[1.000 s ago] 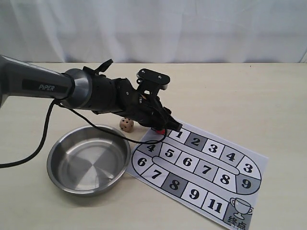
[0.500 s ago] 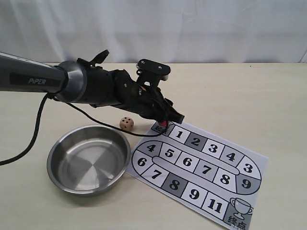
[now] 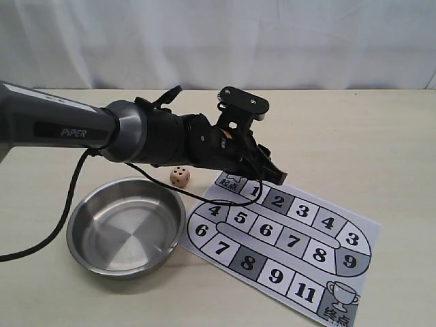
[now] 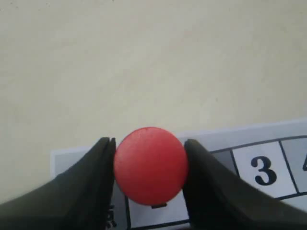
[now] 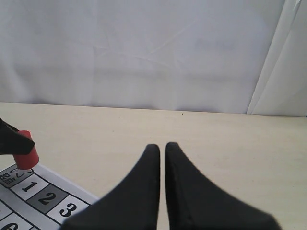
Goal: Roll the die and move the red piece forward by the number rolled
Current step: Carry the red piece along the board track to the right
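Observation:
My left gripper (image 3: 274,176) hangs over the first squares of the numbered board (image 3: 293,255), shut on the red piece (image 4: 150,165). Its black fingers (image 4: 98,165) press the piece from both sides. In the right wrist view the red piece (image 5: 25,150) is held just above the board near square 1; in the exterior view the gripper hides it. The tan die (image 3: 180,176) lies on the table between the bowl and the board, several pips up. My right gripper (image 5: 162,146) is shut on nothing, low over bare table, and out of the exterior view.
A round steel bowl (image 3: 82,235) sits left of the board. The left arm's black cable (image 3: 68,204) trails over the table beside the bowl. White curtain (image 3: 286,41) hangs behind the table's far edge.
The left gripper has moved right along the board from the start square toward squares 1 and 2, carrying the red piece. The die and bowl stayed put.

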`<state>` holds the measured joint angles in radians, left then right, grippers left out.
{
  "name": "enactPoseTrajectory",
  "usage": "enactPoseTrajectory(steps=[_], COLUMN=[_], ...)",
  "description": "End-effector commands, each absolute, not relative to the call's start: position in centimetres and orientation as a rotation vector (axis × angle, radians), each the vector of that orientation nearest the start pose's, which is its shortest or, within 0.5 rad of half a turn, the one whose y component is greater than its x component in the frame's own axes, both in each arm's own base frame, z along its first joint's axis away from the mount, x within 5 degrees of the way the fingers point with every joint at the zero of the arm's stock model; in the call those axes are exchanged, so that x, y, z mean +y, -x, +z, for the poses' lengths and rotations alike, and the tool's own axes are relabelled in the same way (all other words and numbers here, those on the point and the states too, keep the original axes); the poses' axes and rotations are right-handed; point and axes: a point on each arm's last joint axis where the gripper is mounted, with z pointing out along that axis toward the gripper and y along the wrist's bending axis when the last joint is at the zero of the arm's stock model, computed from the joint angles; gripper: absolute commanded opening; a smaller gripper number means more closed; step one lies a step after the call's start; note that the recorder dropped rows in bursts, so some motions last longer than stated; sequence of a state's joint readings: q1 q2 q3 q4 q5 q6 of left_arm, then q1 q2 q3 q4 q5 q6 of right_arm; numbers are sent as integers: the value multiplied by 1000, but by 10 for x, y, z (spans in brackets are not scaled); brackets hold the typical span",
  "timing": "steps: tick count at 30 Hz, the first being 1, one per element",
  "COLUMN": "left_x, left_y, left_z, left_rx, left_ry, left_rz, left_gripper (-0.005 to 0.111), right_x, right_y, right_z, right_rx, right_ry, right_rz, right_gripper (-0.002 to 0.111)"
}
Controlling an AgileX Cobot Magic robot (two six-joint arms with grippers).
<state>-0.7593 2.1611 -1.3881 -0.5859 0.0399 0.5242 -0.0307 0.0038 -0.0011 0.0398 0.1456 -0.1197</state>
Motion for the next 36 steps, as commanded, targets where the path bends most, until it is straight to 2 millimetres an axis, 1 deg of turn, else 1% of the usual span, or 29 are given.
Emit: enactPoseTrajectory(steps=[1, 5, 8, 10, 15, 18, 21, 25, 28, 31, 32, 33, 34, 36], left_x=[-324, -323, -323, -323, -324, -325, -330, -343, -350, -353, -353, -353, -353, -353], left_y=[-337, -336, -335, -337, -338, -335, -330, -317, -311, -310, -311, -311, -312, -312], left_z=[118, 100, 100, 103, 126, 136, 136, 137, 138, 134, 125, 120, 109, 100], left_rx=[2203, 2245, 2252, 2235, 2178, 2172, 2171, 2146, 2119, 2109, 2120, 2126, 2137, 2152], left_ry=[-813, -831, -837, -827, -802, -809, -829, -874, -885, -880, -878, -879, -879, -885], left_rz=[-427, -416, -419, -415, -429, -447, -457, -471, -475, -469, -458, -452, -438, -429], left_gripper=[0, 0, 0, 0, 0, 0, 0, 0, 0, 0, 0, 0, 0, 0], right_x=[-1, -1, -1, -1, -1, -1, -1, -1, -1, -1, -1, -1, -1, -1], right_y=[-56, -56, -56, -56, -56, -56, -56, -56, -56, -56, -56, -56, -56, -56], right_z=[200, 200, 200, 200, 200, 200, 200, 200, 200, 200, 200, 200, 200, 200], right_rx=[1623, 1623, 1623, 1623, 1623, 1623, 1623, 1623, 1623, 1623, 1623, 1623, 1623, 1623], right_ry=[49, 49, 49, 49, 49, 49, 49, 49, 49, 49, 49, 49, 49, 49], right_rz=[-90, -90, -90, -90, -90, -90, -90, -90, -90, -90, -90, -90, -90, -90], right_gripper=[4, 4, 4, 4, 4, 4, 4, 4, 4, 4, 4, 4, 4, 4])
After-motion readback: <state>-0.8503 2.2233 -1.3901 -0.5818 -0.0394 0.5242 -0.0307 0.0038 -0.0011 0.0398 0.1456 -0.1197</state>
